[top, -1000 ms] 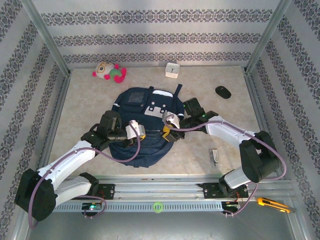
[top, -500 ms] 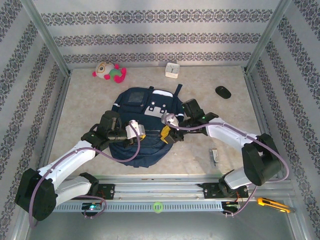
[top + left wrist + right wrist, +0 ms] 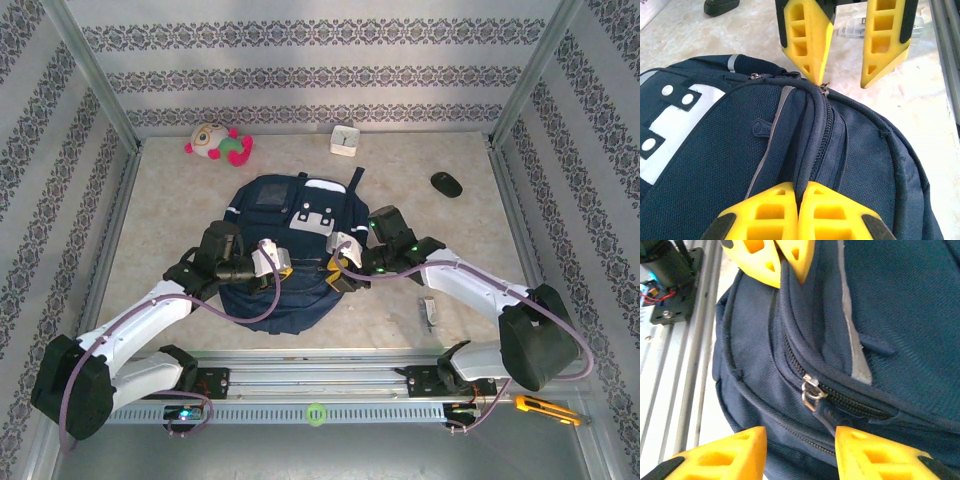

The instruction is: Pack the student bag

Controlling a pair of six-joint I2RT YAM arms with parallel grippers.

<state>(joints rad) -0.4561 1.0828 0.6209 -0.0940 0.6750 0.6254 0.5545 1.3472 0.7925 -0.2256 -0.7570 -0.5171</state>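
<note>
Student bag (image 3: 270,228) lies zipped shut — left claw (image 3: 799,192) pinching its fabric.

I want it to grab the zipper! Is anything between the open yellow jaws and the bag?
Nothing visible. The right gripper holds its jaws open right at the student bag, with the zipper pull just ahead. The left gripper is shut on the bag's fabric.

The navy-blue student bag (image 3: 272,218) lies flat mid-table (image 3: 180,200), front pockets and white buckle patches facing up.
</note>
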